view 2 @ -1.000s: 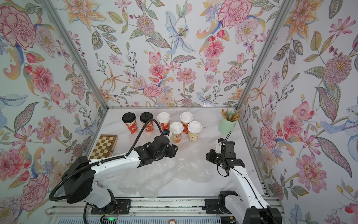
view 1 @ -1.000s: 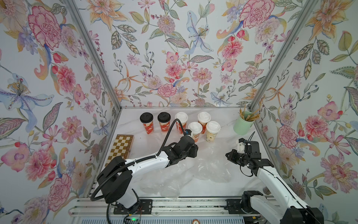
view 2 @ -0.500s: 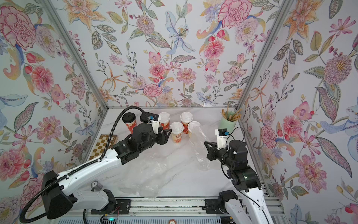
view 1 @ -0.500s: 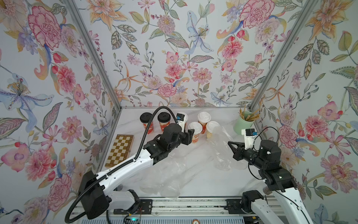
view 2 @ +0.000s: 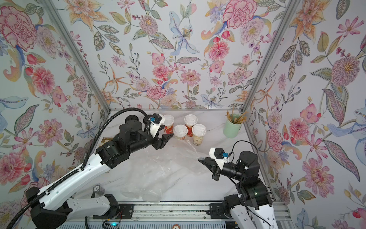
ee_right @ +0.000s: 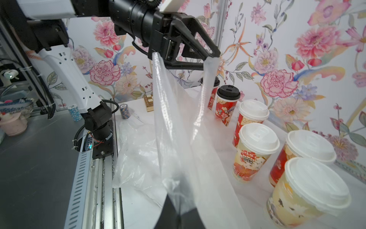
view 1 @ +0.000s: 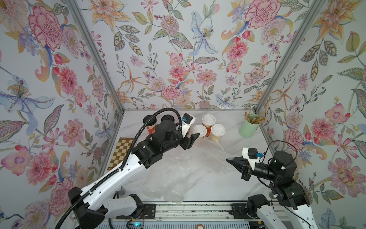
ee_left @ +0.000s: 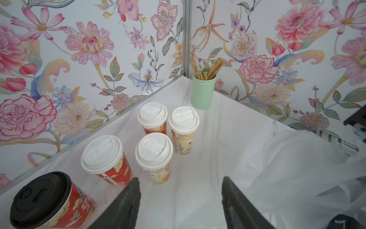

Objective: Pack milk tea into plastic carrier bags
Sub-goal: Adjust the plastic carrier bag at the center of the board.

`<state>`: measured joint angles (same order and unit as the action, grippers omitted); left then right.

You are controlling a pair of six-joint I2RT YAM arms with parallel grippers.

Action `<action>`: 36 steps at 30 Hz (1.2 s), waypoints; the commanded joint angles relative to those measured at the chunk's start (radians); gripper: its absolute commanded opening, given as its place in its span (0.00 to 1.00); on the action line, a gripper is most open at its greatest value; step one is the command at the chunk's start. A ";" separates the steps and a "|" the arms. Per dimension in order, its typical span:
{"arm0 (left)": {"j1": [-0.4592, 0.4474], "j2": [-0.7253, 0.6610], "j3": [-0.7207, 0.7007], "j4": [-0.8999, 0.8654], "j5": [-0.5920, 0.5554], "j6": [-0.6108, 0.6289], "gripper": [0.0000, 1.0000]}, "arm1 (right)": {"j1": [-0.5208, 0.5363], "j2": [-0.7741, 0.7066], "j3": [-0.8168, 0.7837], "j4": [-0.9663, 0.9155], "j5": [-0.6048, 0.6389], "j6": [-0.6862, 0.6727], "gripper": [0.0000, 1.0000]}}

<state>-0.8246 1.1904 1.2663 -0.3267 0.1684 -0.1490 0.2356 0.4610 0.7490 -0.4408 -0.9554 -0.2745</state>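
centre: left gripper (view 1: 191, 140) spread wide, bag (ee_right: 178, 128) handles hooked on jaws; lower right: right gripper (view 1: 230, 161) clamped on rim, stretching mouth for cups (ee_right: 255, 150).

The carrier bag (ee_right: 174, 123) is thin clear plastic film, glossy and crinkled; the milk tea cups (ee_left: 158, 174) have printed paper sides with a slight sheen, under smooth matt plastic white lids (ee_left: 153, 150) and black lids (ee_left: 39, 196). The mint-green cup (ee_left: 203, 93) looks smooth and matt, its brown sticks (ee_left: 211, 67) dull, paper or wood I cannot tell; the tabletop (view 1: 223, 190) is polished, white and marble-veined. The walls (view 1: 178, 49) are matt floral print; the corner posts (view 1: 94, 51) brushed metal; the chequered board (view 1: 118, 152) looks like varnished wood.
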 commanded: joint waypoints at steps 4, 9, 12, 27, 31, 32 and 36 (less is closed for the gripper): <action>0.009 -0.079 0.000 -0.140 0.261 0.158 0.75 | 0.007 -0.047 -0.033 0.007 -0.118 -0.242 0.00; 0.008 -0.089 0.010 -0.226 0.383 0.206 0.78 | 0.006 -0.062 -0.033 0.003 -0.125 -0.307 0.00; 0.009 -0.097 0.015 -0.252 0.450 0.221 0.81 | 0.006 -0.058 -0.025 0.001 -0.121 -0.308 0.00; 0.010 -0.157 0.021 -0.398 0.492 0.311 0.72 | 0.005 0.001 0.002 0.001 -0.110 -0.220 0.00; 0.011 -0.149 0.031 -0.451 0.430 0.329 0.68 | 0.006 0.002 0.010 0.002 -0.130 -0.225 0.00; 0.012 -0.149 0.031 -0.458 0.422 0.334 0.67 | 0.007 0.001 0.011 0.001 -0.138 -0.231 0.00; 0.016 -0.142 0.033 -0.469 0.444 0.345 0.63 | 0.006 -0.005 0.014 0.003 -0.148 -0.243 0.00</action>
<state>-0.8215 1.0454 1.2709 -0.7567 0.6205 0.1703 0.2356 0.4583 0.7319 -0.4412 -1.0748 -0.5159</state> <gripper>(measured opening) 0.637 0.046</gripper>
